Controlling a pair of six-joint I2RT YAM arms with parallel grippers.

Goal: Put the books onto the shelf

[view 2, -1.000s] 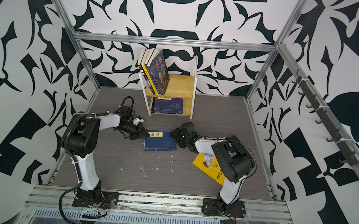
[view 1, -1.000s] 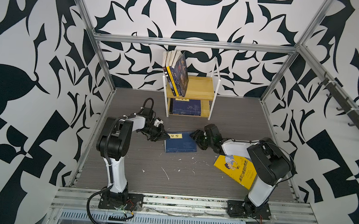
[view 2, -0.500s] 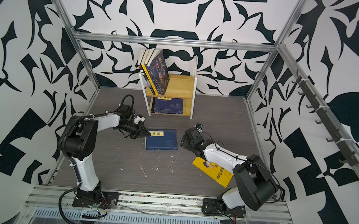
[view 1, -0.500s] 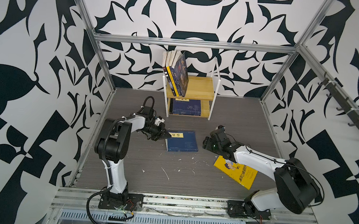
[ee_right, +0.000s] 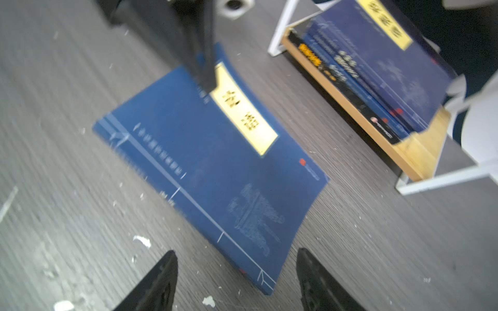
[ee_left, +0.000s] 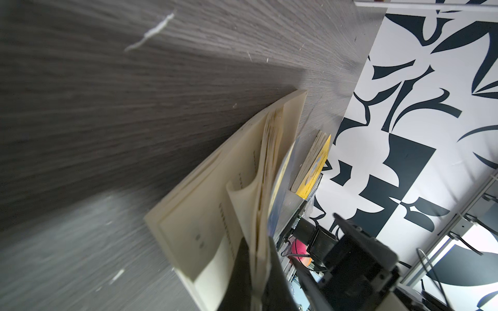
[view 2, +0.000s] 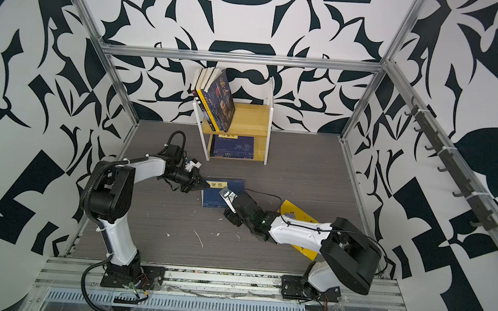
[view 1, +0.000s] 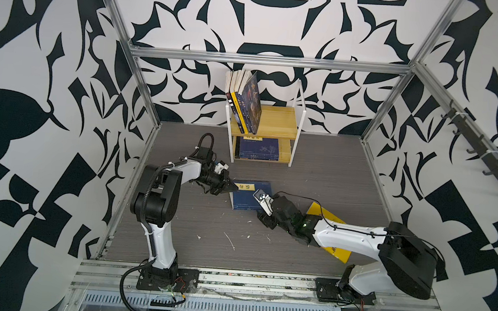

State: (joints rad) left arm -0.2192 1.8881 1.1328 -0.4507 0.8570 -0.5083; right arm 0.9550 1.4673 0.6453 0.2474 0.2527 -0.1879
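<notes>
Left hand [view 1: 229, 187] clamped shut on the label corner of the navy book [view 1: 246, 197], which lies on the table [view 1: 190, 233] in front of the shelf [view 1: 295, 126]. Right hand [ee_right: 237, 280] spread open at the book's opposite corner, holding nothing. Yellow book [view 1: 328, 217] flat farther right.

Navy book [ee_right: 210, 167] on floor: yellow label [ee_right: 244, 107] w/ two Chinese chars, lower reads 语, upper too blurred. Book atop lower-shelf stack [ee_right: 377, 70]: title strip [ee_right: 385, 24], chars illegible. Spine print unreadable.

Paper book [ee_right: 210, 161], wooden shelf [view 1: 278, 119], matt woodgrain floor [view 1: 331, 175]
</notes>
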